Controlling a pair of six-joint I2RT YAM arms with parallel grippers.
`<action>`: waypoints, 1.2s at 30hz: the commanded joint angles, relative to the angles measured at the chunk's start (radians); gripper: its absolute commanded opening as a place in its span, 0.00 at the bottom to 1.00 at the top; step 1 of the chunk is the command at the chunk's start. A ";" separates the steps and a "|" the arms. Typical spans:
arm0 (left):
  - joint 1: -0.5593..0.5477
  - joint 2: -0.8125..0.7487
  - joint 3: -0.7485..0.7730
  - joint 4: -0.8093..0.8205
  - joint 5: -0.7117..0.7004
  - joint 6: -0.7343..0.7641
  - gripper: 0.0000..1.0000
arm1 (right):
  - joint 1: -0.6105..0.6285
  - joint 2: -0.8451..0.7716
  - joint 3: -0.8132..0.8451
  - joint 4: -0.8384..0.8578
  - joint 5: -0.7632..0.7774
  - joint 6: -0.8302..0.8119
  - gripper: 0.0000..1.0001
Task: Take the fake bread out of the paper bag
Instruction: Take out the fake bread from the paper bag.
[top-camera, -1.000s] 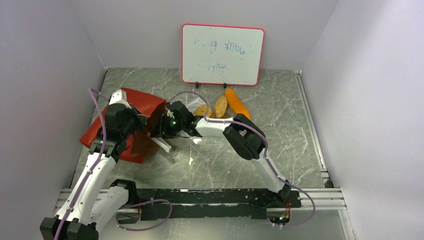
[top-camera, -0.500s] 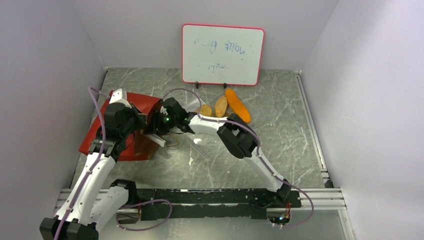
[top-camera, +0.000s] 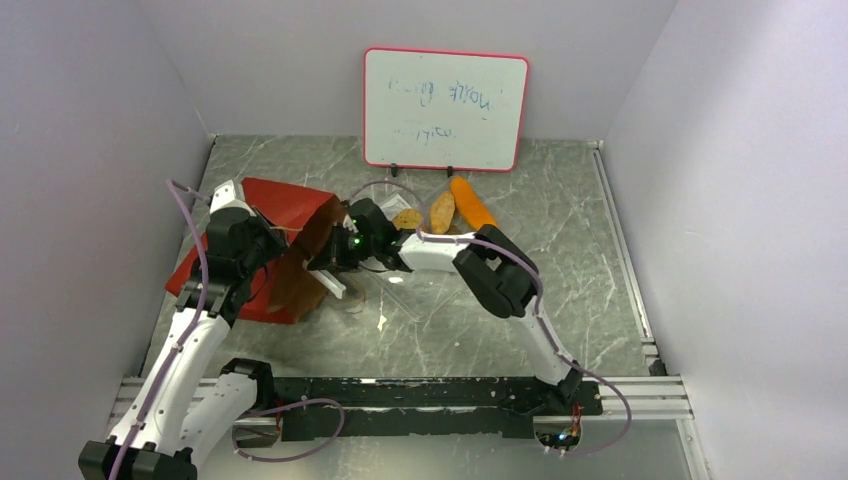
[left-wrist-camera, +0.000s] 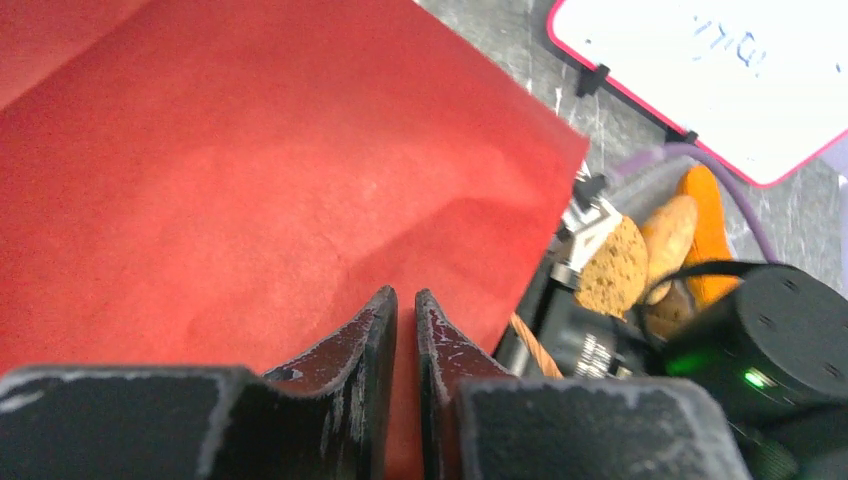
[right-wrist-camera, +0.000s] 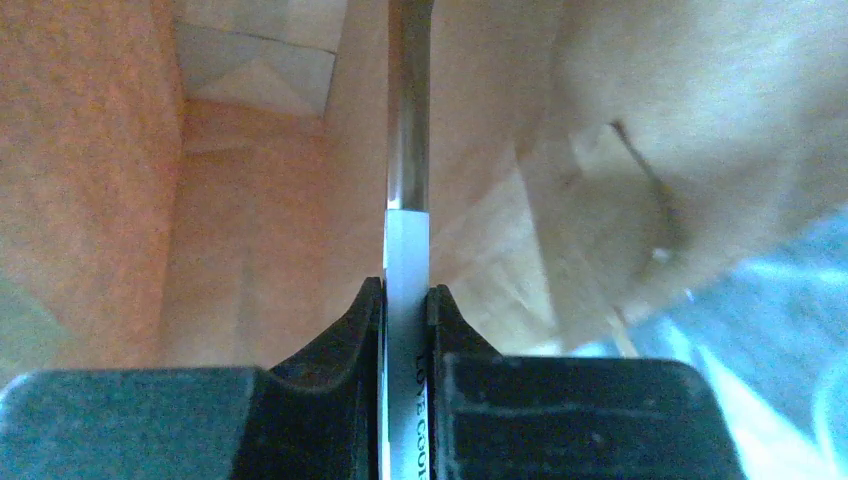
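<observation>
The red paper bag (top-camera: 285, 208) lies tilted at the left, its brown mouth facing right. My left gripper (top-camera: 266, 238) (left-wrist-camera: 405, 297) is shut, pinching the bag's red wall (left-wrist-camera: 260, 190). My right gripper (top-camera: 330, 266) (right-wrist-camera: 405, 290) is at the bag's mouth, shut on a white-handled metal utensil (right-wrist-camera: 407, 240) that points into the brown inside. Four fake bread pieces lie outside the bag: a round crusty slice (top-camera: 406, 219) (left-wrist-camera: 612, 265), a tan oval roll (top-camera: 441, 212) (left-wrist-camera: 668, 235), a dark brown piece and an orange baguette (top-camera: 473, 205) (left-wrist-camera: 706, 230). No bread shows inside the bag.
A whiteboard (top-camera: 445, 108) stands at the back. A clear plastic tray (top-camera: 497, 232) lies under the bread pieces. The right arm's elbow (top-camera: 495, 280) hangs over the middle of the table. Grey walls close in both sides.
My right gripper has closed on the white-handled utensil and moved slightly to the right at the bag's mouth. The left arm has shifted slightly with the bag.
</observation>
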 joint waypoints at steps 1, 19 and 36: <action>-0.005 -0.013 0.024 -0.015 -0.111 -0.056 0.09 | -0.021 -0.144 -0.094 0.036 0.026 -0.012 0.00; -0.005 0.049 0.026 0.053 -0.170 -0.137 0.10 | -0.060 -0.599 -0.578 0.019 0.019 -0.068 0.00; -0.005 0.134 0.067 0.101 -0.230 -0.140 0.11 | -0.069 -1.203 -0.876 -0.451 0.118 -0.160 0.00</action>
